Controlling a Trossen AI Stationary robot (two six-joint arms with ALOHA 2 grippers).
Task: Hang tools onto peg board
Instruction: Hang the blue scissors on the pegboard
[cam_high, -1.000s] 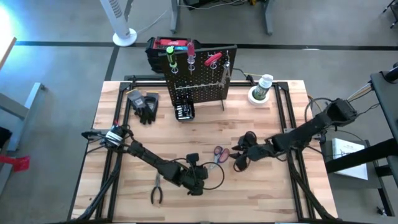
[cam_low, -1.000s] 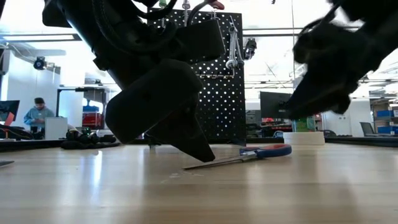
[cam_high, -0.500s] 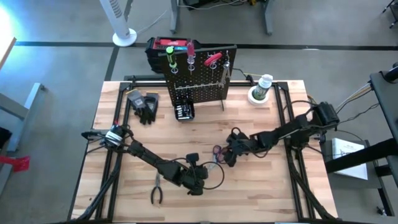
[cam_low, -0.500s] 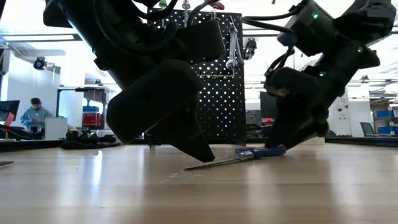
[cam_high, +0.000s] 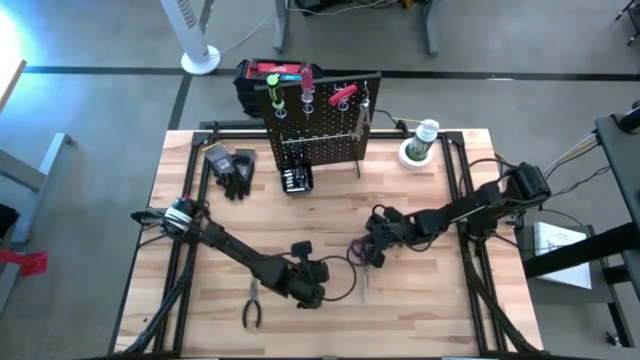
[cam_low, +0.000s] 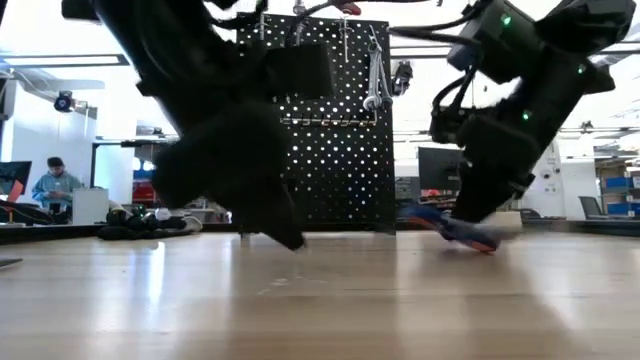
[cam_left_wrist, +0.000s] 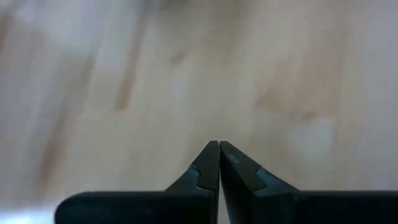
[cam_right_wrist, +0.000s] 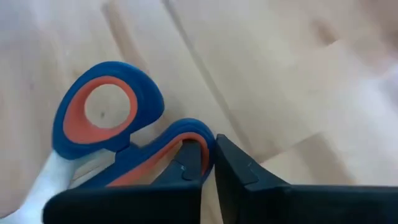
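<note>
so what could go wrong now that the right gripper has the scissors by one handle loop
The right gripper pinches only one handle loop of the scissors, so they may swivel or slip out. In the low view the scissors hang tilted just above the table, and a dip could catch the tip. The left gripper sits close by, so the arms could collide.

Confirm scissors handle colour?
Blue outside, orange-red lining the loops; scissors show best in the right wrist view.

The peg board (cam_high: 320, 125) stands at the worktop's (cam_high: 440, 310) far edge. Scissors (cam_high: 360, 262) lie mid-worktop, pliers (cam_high: 252, 305) near the front edge, gloves (cam_high: 237, 172) left of the board.
</note>
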